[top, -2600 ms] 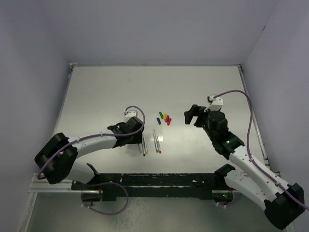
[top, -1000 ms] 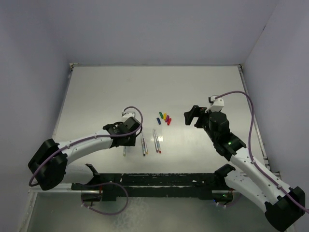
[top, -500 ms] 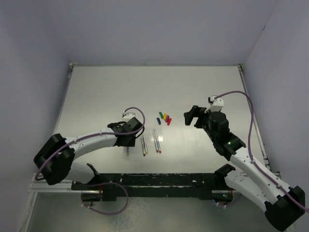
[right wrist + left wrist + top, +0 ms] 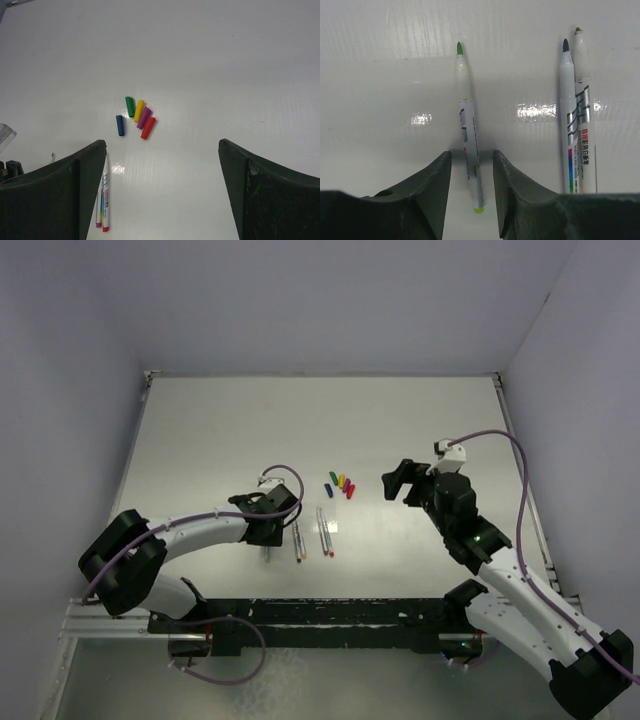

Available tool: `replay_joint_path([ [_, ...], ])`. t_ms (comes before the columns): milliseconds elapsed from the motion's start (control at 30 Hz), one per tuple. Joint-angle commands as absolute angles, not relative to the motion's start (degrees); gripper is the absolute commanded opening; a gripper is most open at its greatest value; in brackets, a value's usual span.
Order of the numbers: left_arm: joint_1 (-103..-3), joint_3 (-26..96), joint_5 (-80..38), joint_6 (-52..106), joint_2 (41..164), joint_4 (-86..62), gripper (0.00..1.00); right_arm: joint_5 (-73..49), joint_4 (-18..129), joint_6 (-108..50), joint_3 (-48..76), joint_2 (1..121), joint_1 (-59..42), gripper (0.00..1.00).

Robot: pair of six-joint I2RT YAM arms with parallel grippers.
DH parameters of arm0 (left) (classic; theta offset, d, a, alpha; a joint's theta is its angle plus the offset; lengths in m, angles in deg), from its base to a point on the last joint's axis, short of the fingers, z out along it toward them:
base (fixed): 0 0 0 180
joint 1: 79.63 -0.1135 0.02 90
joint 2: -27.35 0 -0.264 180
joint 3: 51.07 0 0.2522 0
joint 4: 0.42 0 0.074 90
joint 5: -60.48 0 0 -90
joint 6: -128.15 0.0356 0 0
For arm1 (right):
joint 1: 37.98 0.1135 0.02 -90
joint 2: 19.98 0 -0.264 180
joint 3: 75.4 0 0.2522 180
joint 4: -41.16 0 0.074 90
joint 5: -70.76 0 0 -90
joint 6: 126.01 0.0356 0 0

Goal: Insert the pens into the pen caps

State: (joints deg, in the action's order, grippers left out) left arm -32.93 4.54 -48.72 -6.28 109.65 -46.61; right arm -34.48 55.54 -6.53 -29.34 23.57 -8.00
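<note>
your left gripper is low over the table with its jaws parted to either side of the green pen. a thin shadowed gap shows on each side, so it straddles the pen rather than pinching it, and the pen lies flat on the surface. the pen's green tip points away from the wrist, its green butt sits down between the two fingers, and the barrel is slightly askew. to the right in that wrist view, well clear of the fingers, the blue-tipped pen and the yellowish-tipped pen lie side by side, barrels touching. your right gripper hangs above the table with its jaws spread wide and nothing between them. ahead of it the caps sit in a tight cluster: the green cap, yellow cap, purple cap and red cap are fanned together, and the blue cap is just to their left, apart. low at the left of that view the purple-ended pen and red-ended pen lie together. from overhead, the caps lie between your two grippers, with the pens just nearer the arm bases.
</note>
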Motion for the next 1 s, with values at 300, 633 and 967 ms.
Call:
replay_joint_path([
  [300, -32.62, 3.32, -45.21, -8.45, 113.59, -45.07, 0.26, -34.36, 58.01, -5.63, -27.04, 23.78, -8.14, 0.85],
  [633, -32.62, 2.95, -42.32, -8.50, 114.88, -43.69, 0.16, -33.81, 57.33, -5.72, -26.57, 25.09, -8.09, 0.77],
  [967, -32.61, 0.70, -38.42, -9.33, 116.28, -41.57, 0.33, -33.74, 58.43, -6.03, -24.60, 25.54, -8.09, 0.82],
])
